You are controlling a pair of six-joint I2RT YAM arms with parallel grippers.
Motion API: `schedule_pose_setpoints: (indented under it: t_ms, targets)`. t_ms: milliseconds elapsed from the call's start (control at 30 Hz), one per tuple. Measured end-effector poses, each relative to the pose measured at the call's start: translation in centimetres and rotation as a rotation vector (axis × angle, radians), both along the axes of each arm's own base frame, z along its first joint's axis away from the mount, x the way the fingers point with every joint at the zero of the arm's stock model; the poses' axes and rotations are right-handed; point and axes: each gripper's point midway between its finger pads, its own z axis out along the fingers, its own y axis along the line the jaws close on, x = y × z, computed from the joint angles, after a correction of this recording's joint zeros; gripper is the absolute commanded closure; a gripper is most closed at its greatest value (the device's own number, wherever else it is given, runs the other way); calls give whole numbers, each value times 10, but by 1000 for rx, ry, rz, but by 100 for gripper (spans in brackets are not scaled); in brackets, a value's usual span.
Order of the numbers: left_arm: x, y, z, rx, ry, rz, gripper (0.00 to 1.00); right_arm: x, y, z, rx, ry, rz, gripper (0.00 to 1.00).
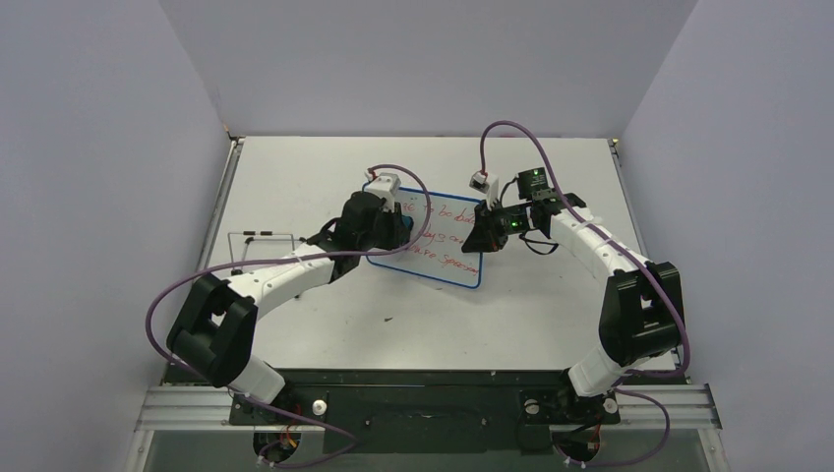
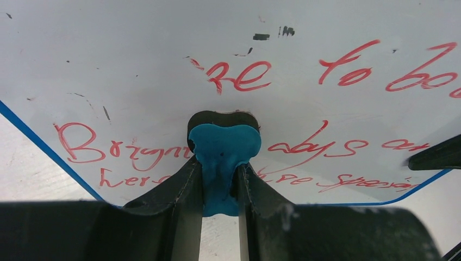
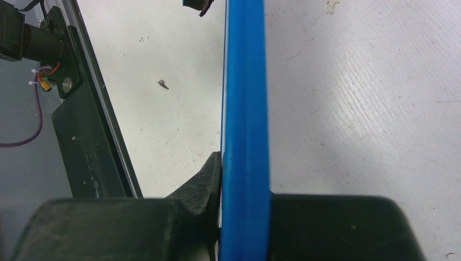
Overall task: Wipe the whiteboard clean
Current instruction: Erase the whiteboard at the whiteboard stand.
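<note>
While right fingers (image 3: 211,182) pinch whiteboard (image 1: 447,258) rim | left fingers (image 2: 187,187) clamp eraser (image 2: 223,147), touching board face

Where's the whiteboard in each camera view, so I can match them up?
Top external: the whiteboard, centre of the table.
Left wrist: fills the upper frame, red writing facing the camera.
Right wrist: edge-on, a vertical band through the middle.
Shared landmark: its blue rim, visible in all three.
</note>
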Motion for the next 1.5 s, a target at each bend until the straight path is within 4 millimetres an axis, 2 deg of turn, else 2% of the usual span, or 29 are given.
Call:
schedule_pose_setpoints:
  t_ms: [133, 367, 800, 1067, 1333, 1500]
  targets:
    - [3, 4, 1, 3, 7, 24, 100, 0, 0, 0, 0, -2, 0, 100]
    - [22, 23, 12, -2, -14, 84, 100, 0, 0, 0, 0, -3, 0, 100]
    - [43, 7, 47, 4, -86, 51, 100, 1, -1, 1, -3, 4, -12, 100]
    - [43, 2, 41, 33, -101, 52, 100, 1, -2, 1, -3, 20, -27, 100]
    - [28, -3, 25, 101, -125, 73, 100, 0, -3, 2, -4, 23, -30, 100]
    - [23, 2, 19, 111, -121, 81, 100, 1, -3, 2, -5, 9, -22, 100]
